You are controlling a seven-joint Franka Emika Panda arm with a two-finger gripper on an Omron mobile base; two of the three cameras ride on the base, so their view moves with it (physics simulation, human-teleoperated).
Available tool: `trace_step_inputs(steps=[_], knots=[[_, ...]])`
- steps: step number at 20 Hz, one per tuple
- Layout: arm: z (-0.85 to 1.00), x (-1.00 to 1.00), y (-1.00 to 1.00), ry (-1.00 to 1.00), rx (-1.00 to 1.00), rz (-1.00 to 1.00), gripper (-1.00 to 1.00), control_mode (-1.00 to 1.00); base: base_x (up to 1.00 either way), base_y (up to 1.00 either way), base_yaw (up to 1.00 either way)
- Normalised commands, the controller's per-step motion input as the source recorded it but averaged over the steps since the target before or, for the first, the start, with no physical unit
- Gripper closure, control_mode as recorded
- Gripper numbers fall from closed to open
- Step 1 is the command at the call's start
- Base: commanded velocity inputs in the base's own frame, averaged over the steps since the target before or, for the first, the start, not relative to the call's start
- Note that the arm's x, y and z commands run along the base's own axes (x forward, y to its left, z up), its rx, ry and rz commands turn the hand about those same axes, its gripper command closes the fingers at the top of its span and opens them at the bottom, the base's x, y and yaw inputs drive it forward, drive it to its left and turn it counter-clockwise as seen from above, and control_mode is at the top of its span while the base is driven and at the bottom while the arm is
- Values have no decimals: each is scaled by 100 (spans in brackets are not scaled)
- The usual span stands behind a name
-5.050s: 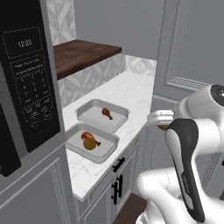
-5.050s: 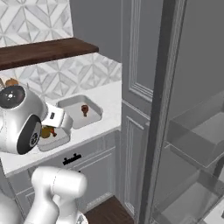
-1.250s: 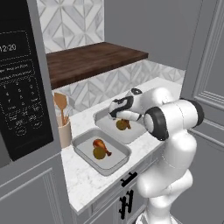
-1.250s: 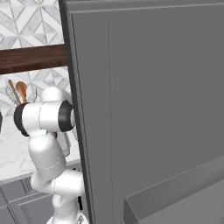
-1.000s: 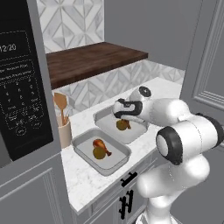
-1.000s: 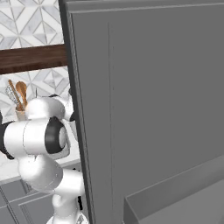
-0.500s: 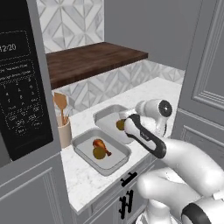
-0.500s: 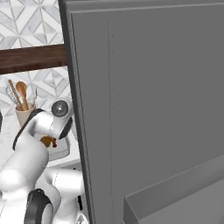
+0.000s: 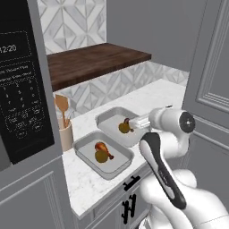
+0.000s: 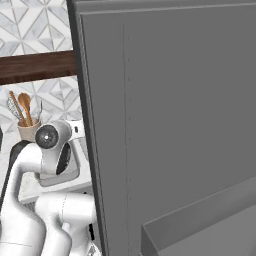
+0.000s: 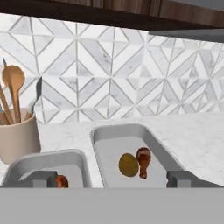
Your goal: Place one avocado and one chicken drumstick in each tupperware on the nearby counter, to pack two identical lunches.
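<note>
Grey tupperware trays sit side by side on the white counter (image 9: pixel 165 91): the near tray (image 9: pixel 87 147) holds an avocado (image 9: pixel 102 156) and a chicken drumstick (image 9: pixel 102 146), and the far tray (image 11: pixel 151 146) holds another avocado (image 11: pixel 128 165) and drumstick (image 11: pixel 143 160). Above the far tray's near edge, the tool (image 11: pixel 111 178) hangs wide open and empty, so packing looks finished; the next move is probably just to lift the arm clear.

Two tupperware trays sit side by side on the counter (image 9: pixel 89 179). The near tupperware (image 9: pixel 85 147) holds one avocado (image 9: pixel 102 156) touching one chicken drumstick (image 9: pixel 102 146). The far tupperware (image 9: pixel 109 117) holds an avocado (image 9: pixel 124 128) beside a drumstick (image 11: pixel 143 161). A utensil jar (image 9: pixel 65 134) stands left of the trays. A shelf (image 9: pixel 94 62) hangs above; a microwave (image 9: pixel 22 89) stands at far left.
</note>
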Motion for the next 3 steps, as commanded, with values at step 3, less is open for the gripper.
trace_step_inputs(steps=[3], knots=[[45,-82,0,-2,0,0,-100,-100,0,0,0]])
